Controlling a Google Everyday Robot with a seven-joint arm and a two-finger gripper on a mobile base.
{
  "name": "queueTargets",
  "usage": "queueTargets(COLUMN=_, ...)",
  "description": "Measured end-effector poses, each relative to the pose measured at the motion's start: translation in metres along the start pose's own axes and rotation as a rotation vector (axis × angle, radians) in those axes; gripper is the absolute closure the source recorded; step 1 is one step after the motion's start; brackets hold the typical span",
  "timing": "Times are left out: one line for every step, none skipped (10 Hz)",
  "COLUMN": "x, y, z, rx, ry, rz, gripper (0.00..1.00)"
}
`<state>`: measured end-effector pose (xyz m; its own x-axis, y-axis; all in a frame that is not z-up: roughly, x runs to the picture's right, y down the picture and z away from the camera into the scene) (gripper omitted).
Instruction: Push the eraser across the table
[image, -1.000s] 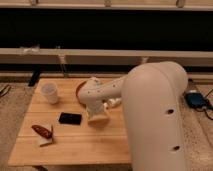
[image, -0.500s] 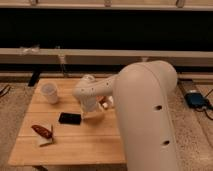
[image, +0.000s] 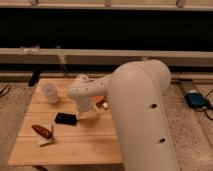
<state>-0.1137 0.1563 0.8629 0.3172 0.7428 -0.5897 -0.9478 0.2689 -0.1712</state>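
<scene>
The eraser is a small flat black block lying on the pale wooden table, left of centre. My white arm reaches in from the right, and the gripper hangs just to the right of the eraser, close to it or touching its right end. A white cup stands at the table's far left.
A reddish-brown oblong object on a white piece lies near the front left corner. An orange-red item peeks out behind the arm. A blue device lies on the floor at right. A dark wall and a ledge run behind the table.
The arm has swung left and slightly away from the camera, bringing the gripper up to the eraser's right end. The eraser itself has shifted a little to the left.
</scene>
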Motion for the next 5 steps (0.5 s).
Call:
queueTargets(x=0.0, y=0.008, z=0.0, rx=-0.005, ry=0.002, rz=-0.016, gripper=0.21)
queueTargets(x=0.0, y=0.012, z=0.0, rx=-0.007, ry=0.003, rz=-0.026, gripper=0.21)
queueTargets(x=0.001, y=0.018, z=0.0, rx=-0.01, ry=0.006, rz=-0.04, gripper=0.21)
queueTargets(x=0.0, y=0.024, z=0.001, rx=-0.014, ry=0.008, rz=-0.053, gripper=0.21)
queueTargets(x=0.0, y=0.027, z=0.002, rx=-0.016, ry=0.009, rz=-0.06, gripper=0.21)
